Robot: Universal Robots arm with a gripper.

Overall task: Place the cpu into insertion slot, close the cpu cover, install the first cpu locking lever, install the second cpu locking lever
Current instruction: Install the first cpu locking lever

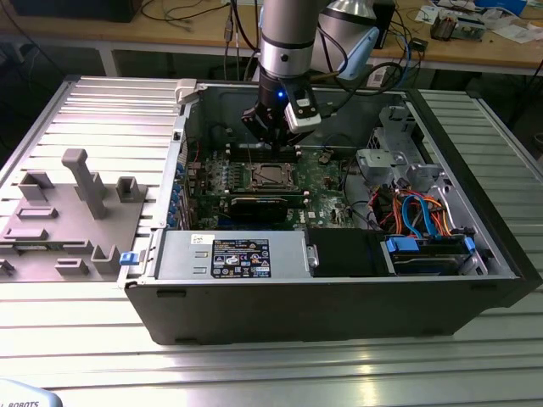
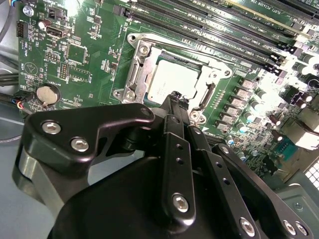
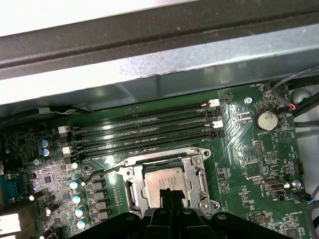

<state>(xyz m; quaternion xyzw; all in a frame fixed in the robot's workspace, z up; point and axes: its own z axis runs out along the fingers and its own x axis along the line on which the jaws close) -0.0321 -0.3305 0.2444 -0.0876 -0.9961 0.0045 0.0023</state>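
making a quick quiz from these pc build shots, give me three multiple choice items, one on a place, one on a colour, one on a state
1. Where does the chip lie?
A. in the socket on the board
B. on the grey tray outside the case
C. on the power supply

2. What colour is the circuit board?
A. blue
B. green
C. red

3. How do the gripper fingers stand?
A. spread wide apart
B. closed together, tips just over the chip's edge
C. clamped on a cable

Answers:
1 A, both wrist views show the silver chip seated inside the socket's metal frame.
2 B, the board is green in all views.
3 B, in both wrist views the fingers meet in a narrow tip with nothing between them.
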